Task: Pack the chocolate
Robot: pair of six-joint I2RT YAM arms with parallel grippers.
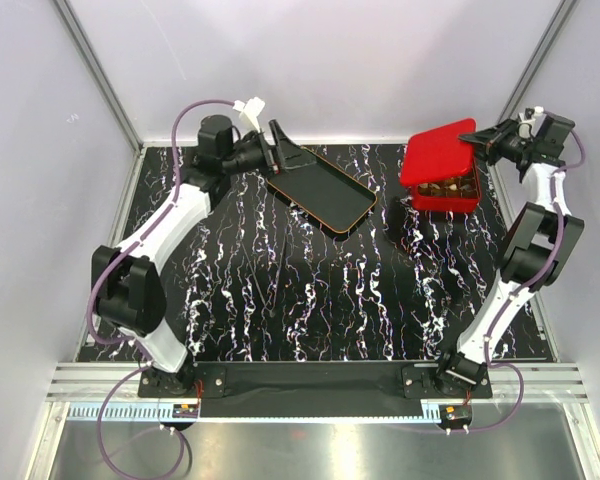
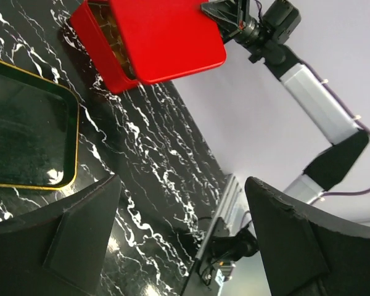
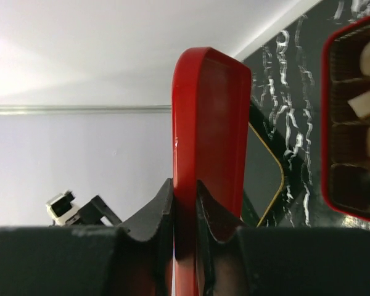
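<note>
Lidding step: right jaws pinching flat glossy red lid (image 1: 438, 150) by edge above red gridded box (image 1: 460, 203) of brown-and-cream chocolate (image 3: 365, 105); left jaws spread, empty. Next, likely: level, align, lower.

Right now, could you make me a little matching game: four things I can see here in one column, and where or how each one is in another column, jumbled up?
Things:
1. red lid
2. chocolates
3. black tray
4. left fingers

Places or states:
A. spread apart, holding nothing
B. sitting in the red box
C. pinched between the right fingers
D. lying flat on the table

Pairs: 1-C, 2-B, 3-D, 4-A.
</note>
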